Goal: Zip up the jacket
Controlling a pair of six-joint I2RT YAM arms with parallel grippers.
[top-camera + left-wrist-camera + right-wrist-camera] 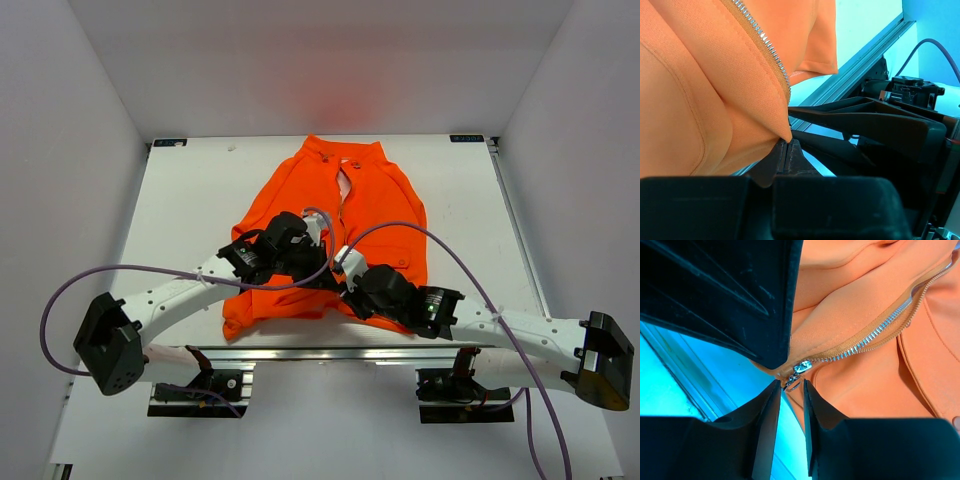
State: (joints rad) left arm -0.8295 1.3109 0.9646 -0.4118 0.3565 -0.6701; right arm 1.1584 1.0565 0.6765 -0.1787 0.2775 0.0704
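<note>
Jacket (375, 200), orange: lower zipper corner clenched in left gripper (786, 146); right gripper (792, 386) narrowly parted, zipper slider (802, 367) at its fingertips — grip on it unclear.

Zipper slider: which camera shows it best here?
The right wrist view: the silver slider sits close up at the foot of the teeth, just ahead of the right gripper. The left wrist view shows only teeth along one jacket edge; from the top, the arms cover it.

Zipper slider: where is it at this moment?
In the right wrist view, the zipper slider sits mid-frame at the bottom hem of the jacket, just above the tips of the right pincer.
</note>
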